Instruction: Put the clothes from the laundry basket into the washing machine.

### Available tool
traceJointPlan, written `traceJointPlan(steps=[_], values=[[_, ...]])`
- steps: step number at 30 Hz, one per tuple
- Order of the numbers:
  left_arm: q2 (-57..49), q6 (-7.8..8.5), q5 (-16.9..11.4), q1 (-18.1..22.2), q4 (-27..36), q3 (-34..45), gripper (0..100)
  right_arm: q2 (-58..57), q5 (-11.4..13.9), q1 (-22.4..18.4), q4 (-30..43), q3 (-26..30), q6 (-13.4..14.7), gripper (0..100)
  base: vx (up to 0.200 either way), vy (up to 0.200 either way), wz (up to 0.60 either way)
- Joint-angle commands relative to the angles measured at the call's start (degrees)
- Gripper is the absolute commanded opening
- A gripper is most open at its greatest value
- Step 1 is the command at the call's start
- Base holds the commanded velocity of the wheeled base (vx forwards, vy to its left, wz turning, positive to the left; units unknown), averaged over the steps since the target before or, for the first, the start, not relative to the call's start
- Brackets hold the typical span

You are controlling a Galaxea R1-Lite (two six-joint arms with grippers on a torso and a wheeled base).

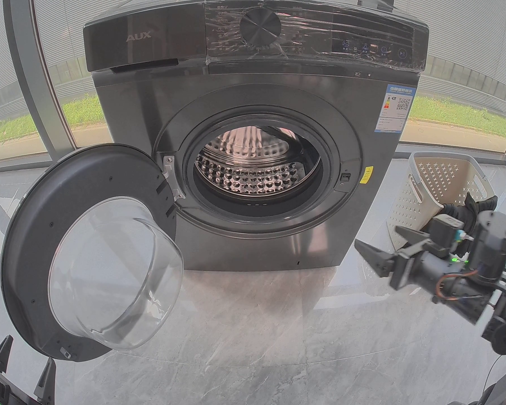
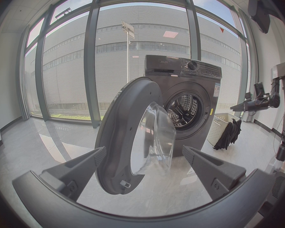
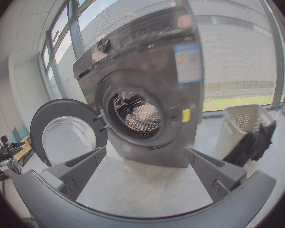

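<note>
My right gripper (image 1: 391,248) sits closest, at the lower right of the head view, fingers spread wide with nothing between them. My left gripper (image 1: 23,367) is at the lower left corner, likewise agape and empty, just below the swung-open door (image 1: 90,248).

The clothes (image 1: 478,206) are a dark bundle draped over the near rim of the laundry basket (image 1: 433,181), at the right edge of the frame beside the washing machine (image 1: 253,85). In the right wrist view the cloth hangs down the basket's wall, so its long axis runs roughly top to bottom.

The bundle lies to the right of and beyond the right claw, which points left towards the machine, not at the basket. The right arm is by far the nearer; its wrist is level and its forearm crosses in front of the basket. I judge it must swing right and tip down before it can pinch the cloth at the rim
</note>
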Motion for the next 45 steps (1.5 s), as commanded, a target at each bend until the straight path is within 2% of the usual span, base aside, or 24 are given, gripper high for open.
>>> traceJointPlan(steps=[1, 4, 8, 12, 14, 15, 17, 20, 22, 26, 27, 30, 31, 32, 33, 36, 37, 38, 39, 44, 45], values=[[-1.04, 0.09, -0.06, 0.00, -0.02, 0.92, 100, -26.11, 0.78, -11.69, -0.55, 16.75, -3.99, 100, 0.000, 0.000, 0.00], [-1.04, -0.09, -0.06, 0.00, -0.02, 0.92, 100, -32.00, 0.86, -13.72, 0.15, 20.18, -4.87, 100, 0.000, 0.000, 0.00], [-1.04, -0.18, -0.06, 0.00, -0.02, 0.92, 100, -42.90, 0.34, -14.68, 8.85, 20.18, -4.78, 100, 0.000, 0.000, 0.00], [-1.04, -0.26, -0.06, 0.00, -0.02, 0.92, 100, -57.57, 0.69, -16.26, 24.76, 20.18, -5.57, 100, 0.000, 0.000, 0.00], [-1.04, -0.26, 0.03, 0.00, -0.02, 0.92, 100, -66.98, 0.86, -17.32, 33.99, 20.18, -7.33, 100, 0.000, 0.000, 0.00], [-1.04, -0.26, -0.06, 0.00, -0.02, 0.92, 100, -68.74, 0.86, -17.67, 36.01, 20.18, -7.59, 100, 0.000, 0.000, 0.00], [-1.04, -0.18, -0.06, 0.00, -0.02, 0.92, 100, -77.96, 1.04, -19.69, 46.29, 20.00, -8.21, 100, 0.000, 0.000, 0.00], [-1.04, 0.00, -0.06, 0.00, -0.02, 0.92, 100, -85.96, 1.13, -20.40, 54.21, 18.94, -8.21, 100, 0.000, 0.000, 0.00], [-1.04, 0.00, -0.06, 0.00, -0.02, 0.92, 100, -87.72, 0.95, -20.48, 55.44, 19.12, -7.94, 100, 0.000, 0.000, 0.00], [-1.04, 0.00, -0.06, 0.00, -0.02, 0.92, 100, -87.28, 0.07, -20.57, 52.54, 19.82, -7.41, 100, 0.000, 0.000, 0.00], [-1.04, 0.09, -0.06, 0.00, 0.07, 0.92, 100, -87.19, -0.46, -21.27, 52.80, 19.65, -7.50, 100, 0.000, 0.000, 0.00], [-1.04, -0.09, -0.06, 0.00, -0.02, 0.92, 100, -87.19, 0.78, -26.37, 53.06, 19.47, -8.21, 100, 0.000, 0.000, 0.00], [-1.04, -0.09, -0.06, 0.00, -0.02, 0.92, 100, -87.19, 2.09, -27.95, 53.06, 19.65, -8.29, 100, 0.000, 0.000, 0.00], [-1.04, -0.09, -0.06, 0.00, -0.02, 0.92, 100, -87.19, 2.09, -27.95, 53.06, 19.65, -8.29, 100, 0.000, 0.000, 0.00], [-1.04, -0.09, -0.06, 0.00, -0.02, 0.92, 100, -87.90, 5.52, -29.18, 53.85, 20.18, -8.21, 100, 0.000, 0.000, 0.00], [-1.04, -0.18, -0.06, 0.00, -0.02, 0.92, 100, -90.09, 9.21, -31.91, 58.25, 20.18, -8.21, 100, 0.000, 0.000, 0.00], [-1.04, -0.18, -0.06, 0.00, -0.02, 0.92, 100, -90.09, 9.21, -31.91, 58.25, 20.18, -8.21, 100, 0.000, 0.000, 0.00], [-1.04, -0.09, -0.06, 0.00, -0.02, 0.92, 100, -91.59, 11.59, -32.61, 61.94, 20.18, -7.41, 100, 0.000, 0.000, 0.00], [-1.04, -0.09, -0.06, 0.00, -0.02, 0.92, 100, -91.59, 12.03, -32.61, 62.12, 20.09, -7.59, 100, 0.000, 0.000, 0.00], [-1.04, -0.26, -0.06, 0.00, -0.02, 0.92, 100, -91.59, 11.76, -32.52, 61.76, 20.18, -8.56, 100, 0.000, 0.000, 0.00], [-1.04, -0.26, -0.06, 0.00, -0.02, 0.92, 100, -91.59, 9.30, -32.61, 63.87, 20.18, -8.73, 100, 0.000, 0.000, 0.00]])
